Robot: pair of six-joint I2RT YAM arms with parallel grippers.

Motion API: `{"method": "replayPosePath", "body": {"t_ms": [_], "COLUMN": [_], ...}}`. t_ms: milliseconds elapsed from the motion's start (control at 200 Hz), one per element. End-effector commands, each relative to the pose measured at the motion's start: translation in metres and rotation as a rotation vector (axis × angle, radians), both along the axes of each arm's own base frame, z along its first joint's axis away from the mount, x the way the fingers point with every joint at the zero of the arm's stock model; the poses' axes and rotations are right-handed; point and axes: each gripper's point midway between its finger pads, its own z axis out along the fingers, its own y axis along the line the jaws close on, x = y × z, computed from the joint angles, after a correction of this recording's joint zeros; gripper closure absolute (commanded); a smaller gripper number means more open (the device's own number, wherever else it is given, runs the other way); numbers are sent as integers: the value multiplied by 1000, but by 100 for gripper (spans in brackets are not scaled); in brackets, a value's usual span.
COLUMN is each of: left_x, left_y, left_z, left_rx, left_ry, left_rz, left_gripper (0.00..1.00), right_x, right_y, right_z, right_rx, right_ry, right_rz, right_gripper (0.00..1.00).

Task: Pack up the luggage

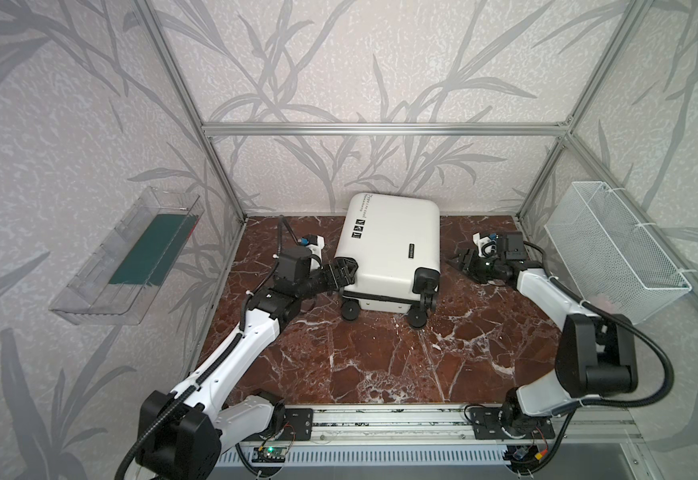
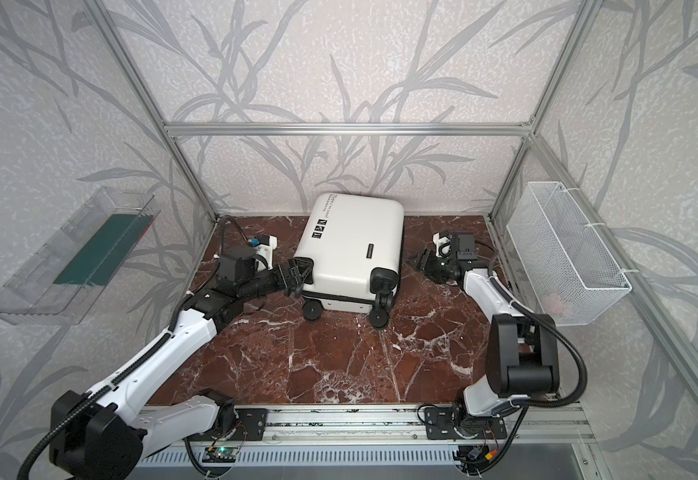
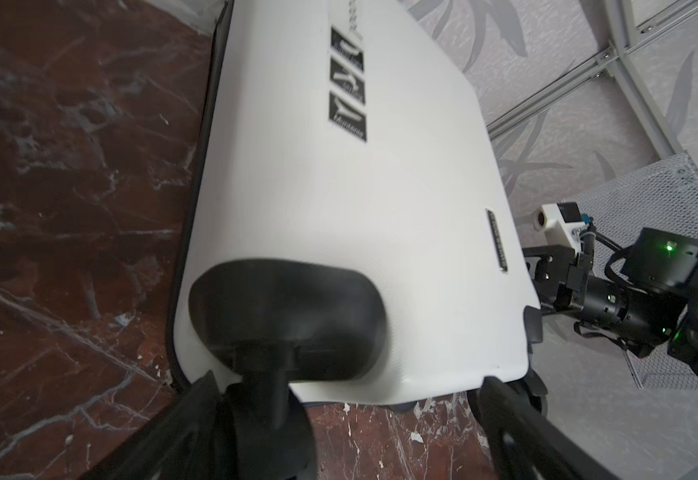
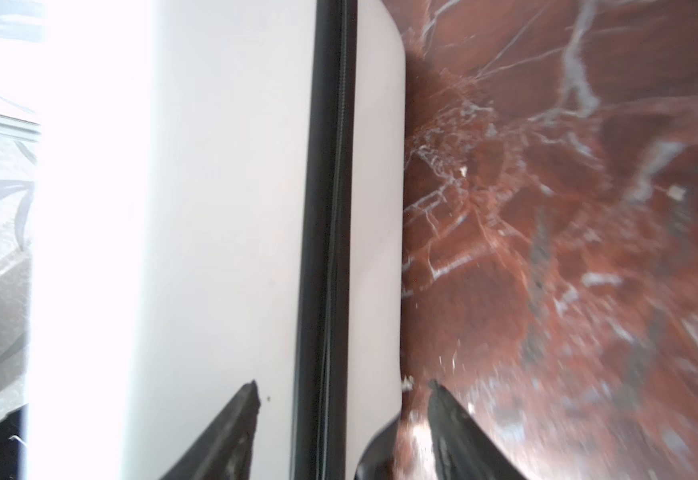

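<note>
Luggage: the white luggage (image 1: 388,245) (image 2: 351,245) lies flat and zipped shut on the red-brown marble table (image 1: 380,353), at the centre of both top views near the back wall. Its black wheels point toward the lower edge of the frame.
Left end effector: the left end effector (image 1: 347,268) (image 3: 349,380) is at the luggage's lower left corner. Its jaws are spread wide and nothing is clamped. In the left wrist view a black wheel mount sits between the fingers (image 3: 197,419).
Right end effector: the right end effector (image 1: 461,262) (image 4: 343,390) is right of the luggage and clear of it. It is partly open and empty, aimed at the black zip seam.
Sides: a clear plastic bin (image 1: 131,253) is at the left and a white wire basket (image 1: 613,249) at the right.
</note>
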Motion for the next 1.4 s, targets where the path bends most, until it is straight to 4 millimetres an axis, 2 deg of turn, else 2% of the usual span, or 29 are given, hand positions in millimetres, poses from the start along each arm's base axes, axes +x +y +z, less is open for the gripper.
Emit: {"method": "replayPosePath", "body": {"t_ms": [0, 165, 270, 380, 490, 615, 760, 870, 1015, 1230, 1400], "left_x": [10, 28, 41, 49, 51, 51, 48, 46, 44, 44, 45], "left_y": [17, 35, 41, 42, 36, 30, 27, 30, 33, 33, 32], "left_z": [45, 47, 38, 23, 6, -10, -24, -24, -22, -18, -15], "left_rx": [49, 63, 78, 89, 52, -9, -29, -26, -15, -12, -15], "left_ry": [-137, -132, -106, -63, -34, -6, 29, 23, 15, 5, -1], "left_rz": [50, 82, 86, 79, 61, 54, 51, 64, 71, 72, 69], "left_gripper": [1, 1, 1, 1, 1, 1, 1, 1, 1, 1, 1], "right_x": [-39, -93, -123, -144, -157, -158, -148, -139, -130, -121, -117], "right_y": [-6, 5, 15, 25, 41, 62, 73, 85, 97, 100, 106], "right_z": [5, 35, 51, 58, 58, 59, 60, 61, 52, 33, 26], "right_rx": [-57, -177, -264, -311, -326, -378, -501, -513, -513, -564, -566], "right_ry": [2, -85, -141, -194, -219, -246, -261, -274, -256, -224, -219], "right_rz": [5, 12, 28, 37, 69, 120, 127, 133, 140, 120, 124], "right_gripper": [30, 28, 25, 17, 14, 14, 13, 13, 13, 14, 23]}}
